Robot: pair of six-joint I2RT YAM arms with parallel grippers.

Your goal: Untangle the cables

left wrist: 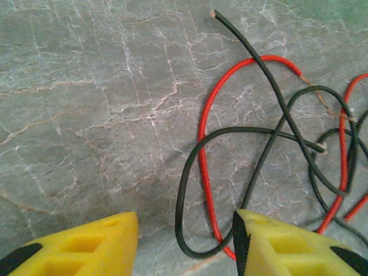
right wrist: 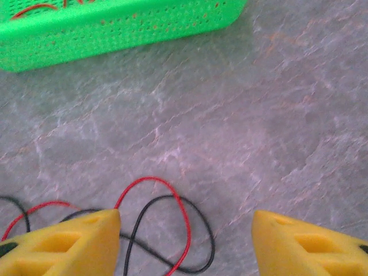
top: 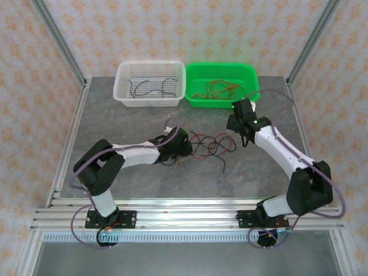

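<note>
Both empty, jaws apart | left gripper (left wrist: 185, 217) over tangled cables (left wrist: 201, 144); right gripper (right wrist: 186, 214) near green basket (right wrist: 115, 24)

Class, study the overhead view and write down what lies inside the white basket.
Inside the white basket lie thin black cables. Its meshed near wall covers the floor's front edge, so their count is unclear.

Red and black cables (top: 208, 145) cross a grey, white-veined table (top: 126, 123). At 12 o'clock sit 1 white basket (top: 148, 99) and 1 green basket (top: 218, 103). The left gripper (left wrist: 185, 215) has yellow fingers (left wrist: 86, 244). The wallpaper (top: 172, 29) is cream with an orange floral pattern.
</note>
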